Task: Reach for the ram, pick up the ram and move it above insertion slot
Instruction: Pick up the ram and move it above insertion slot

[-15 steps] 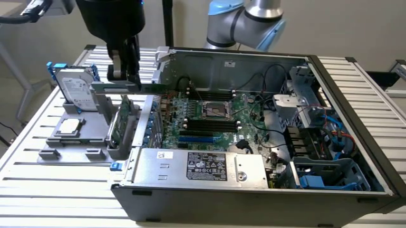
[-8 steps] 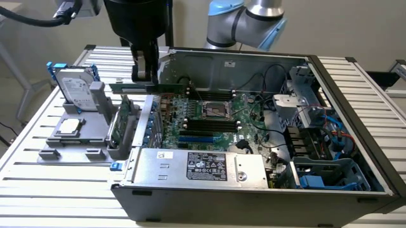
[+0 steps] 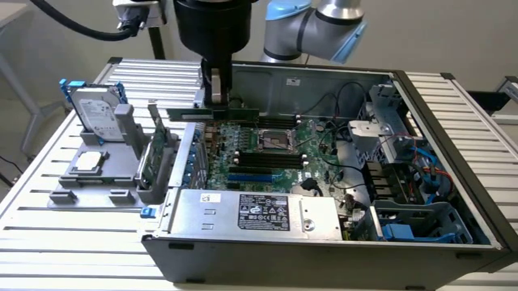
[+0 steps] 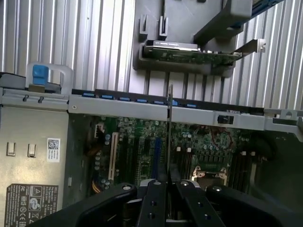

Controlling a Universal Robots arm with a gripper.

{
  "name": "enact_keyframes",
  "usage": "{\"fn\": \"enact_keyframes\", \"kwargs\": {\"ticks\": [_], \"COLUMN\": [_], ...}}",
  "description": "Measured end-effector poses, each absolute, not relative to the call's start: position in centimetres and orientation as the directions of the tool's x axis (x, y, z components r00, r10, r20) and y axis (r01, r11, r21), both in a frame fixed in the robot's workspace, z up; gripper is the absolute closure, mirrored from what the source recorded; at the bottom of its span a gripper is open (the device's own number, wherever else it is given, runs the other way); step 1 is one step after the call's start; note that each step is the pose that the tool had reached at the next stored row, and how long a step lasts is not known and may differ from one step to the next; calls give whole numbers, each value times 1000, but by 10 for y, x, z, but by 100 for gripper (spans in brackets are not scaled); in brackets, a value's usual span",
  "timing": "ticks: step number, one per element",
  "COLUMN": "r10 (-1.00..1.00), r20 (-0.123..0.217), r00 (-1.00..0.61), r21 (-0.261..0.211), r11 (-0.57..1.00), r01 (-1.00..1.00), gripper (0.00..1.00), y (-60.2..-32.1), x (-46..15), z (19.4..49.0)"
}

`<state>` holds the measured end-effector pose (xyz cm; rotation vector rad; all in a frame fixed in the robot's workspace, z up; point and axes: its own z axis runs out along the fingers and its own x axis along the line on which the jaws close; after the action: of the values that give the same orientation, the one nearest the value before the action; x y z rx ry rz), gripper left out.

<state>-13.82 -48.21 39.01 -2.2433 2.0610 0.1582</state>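
My gripper [image 3: 215, 104] is shut on the ram [image 3: 239, 113], a thin green stick held level and clear of everything, above the back left part of the open computer case [image 3: 453, 151]. In the wrist view the ram [image 4: 169, 127] shows edge-on as a thin line running out from between my fingers [image 4: 154, 198]. The insertion slots [image 3: 263, 159], several long black sockets side by side, lie on the motherboard below the square silver CPU socket [image 3: 275, 139]. The ram hangs above the board, behind that socket and off to the side of these slots.
Toward the exterior view's left, a grey fixture [image 3: 93, 182] carries a silver hard drive with blue rails [image 3: 97, 112], a green expansion card [image 3: 158, 145] and a chip [image 3: 89, 160]. A power supply [image 3: 259, 212] fills the case front. Cables and a blue drive cage [image 3: 413, 230] crowd the right.
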Motion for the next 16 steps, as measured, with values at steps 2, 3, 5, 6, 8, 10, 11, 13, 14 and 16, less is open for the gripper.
{"fn": "enact_keyframes", "kwargs": {"ticks": [2,3,5,6,8,10,11,13,14,16], "r10": [-987,-987,-987,-987,-987,-987,-987,-988,-988,-988], "r20": [-138,-138,-137,-137,-136,-135,-134,-133,-132,-131], "r00": [84,84,84,84,84,84,84,84,84,84], "r21": [3,3,3,3,3,3,3,3,3,4], "r11": [-85,-85,-85,-85,-85,-85,-85,-85,-85,-85], "r01": [-996,-996,-996,-996,-996,-996,-996,-996,-996,-996], "gripper": [86,86,86,86,86,86,86,86,86,86], "y": [-480,-477,-472,-469,-462,-456,-453,-446,-443,-436], "x": [-129,-124,-117,-113,-107,-100,-97,-90,-87,-81], "z": [388,387,384,383,381,379,378,376,375,373]}}
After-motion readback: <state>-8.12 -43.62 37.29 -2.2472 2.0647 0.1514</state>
